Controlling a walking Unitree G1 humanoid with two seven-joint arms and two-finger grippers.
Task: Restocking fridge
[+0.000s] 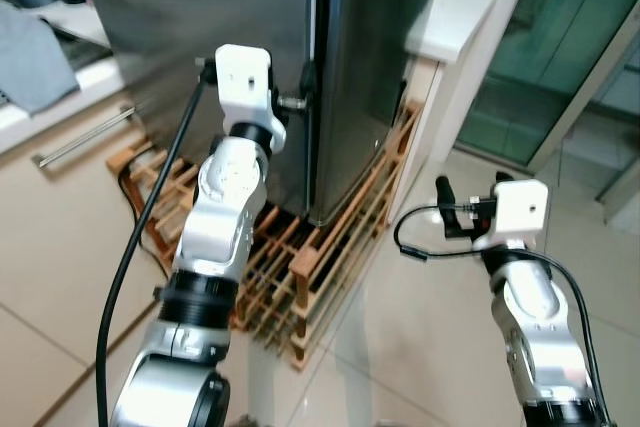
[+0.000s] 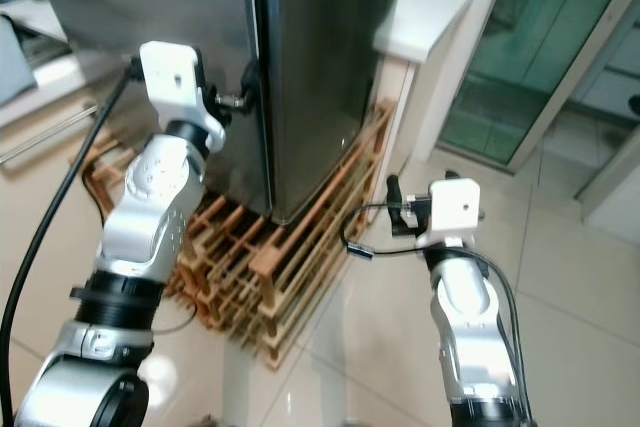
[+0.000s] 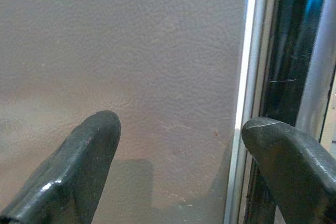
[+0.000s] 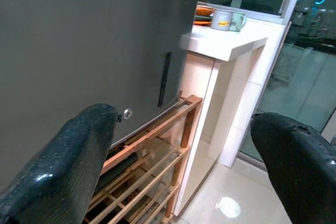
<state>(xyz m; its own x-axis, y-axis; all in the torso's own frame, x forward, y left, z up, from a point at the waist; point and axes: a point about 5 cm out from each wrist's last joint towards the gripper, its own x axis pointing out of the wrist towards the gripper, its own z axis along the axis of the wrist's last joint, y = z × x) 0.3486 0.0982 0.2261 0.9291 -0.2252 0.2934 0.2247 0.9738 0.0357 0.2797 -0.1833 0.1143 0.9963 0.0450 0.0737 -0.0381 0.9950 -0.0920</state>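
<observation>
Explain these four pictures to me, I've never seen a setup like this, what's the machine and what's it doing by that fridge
This is a humanoid robot with two silver arms, each ending in a gripper of two long black fingers. The two wide pictures come from a camera pair on its head, looking down at the scene. The other two come from cameras on its wrists, looking along the fingers.

A steel fridge stands on a wooden pallet on a tiled floor. The left gripper is raised to the fridge's front edge; its wrist view shows its open fingers close to the door, either side of the door's edge, holding nothing. The right gripper hangs lower, beside the fridge, also open and empty. Its view shows a white counter with a mug on it.
</observation>
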